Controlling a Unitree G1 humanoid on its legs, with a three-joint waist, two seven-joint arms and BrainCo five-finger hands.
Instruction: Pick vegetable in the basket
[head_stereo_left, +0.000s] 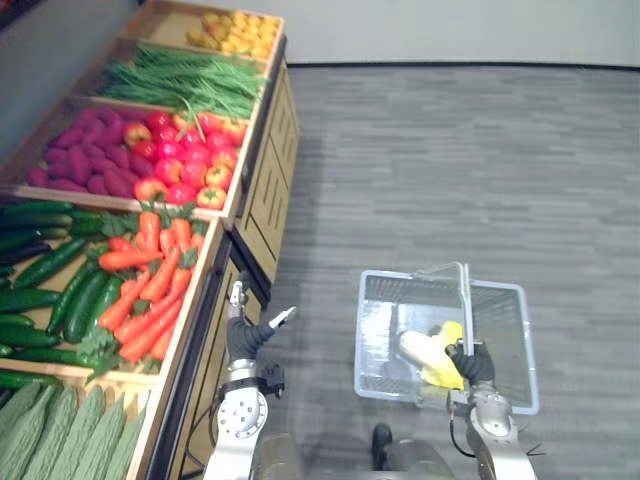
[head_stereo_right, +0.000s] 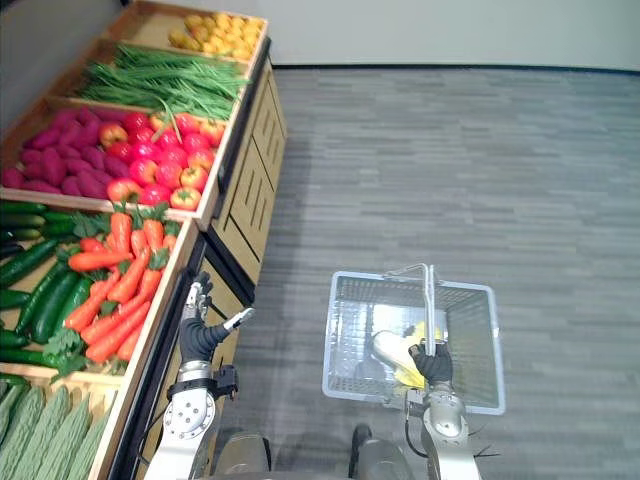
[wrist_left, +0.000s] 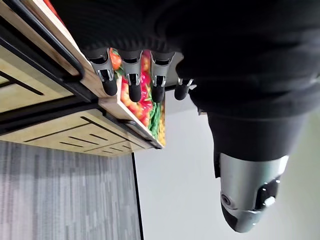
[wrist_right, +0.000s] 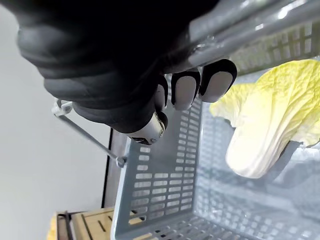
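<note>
One napa cabbage (head_stereo_left: 425, 352) in my basket (head_stereo_left: 380, 335) so far, right hand (head_stereo_left: 474, 362) clamped on its handle (head_stereo_left: 466, 305), left hand (head_stereo_left: 248, 335) open by the carrots (head_stereo_left: 150, 290).

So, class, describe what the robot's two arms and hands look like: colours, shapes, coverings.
The left arm and right arm are silver-grey and rounded. The left hand and right hand wear dark ribbed covers over back and wrist. The fingers are silver with dark rounded tips.

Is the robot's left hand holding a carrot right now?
No, the left hand is empty, its fingers relaxed, beside the crate where the carrots lie.
</note>
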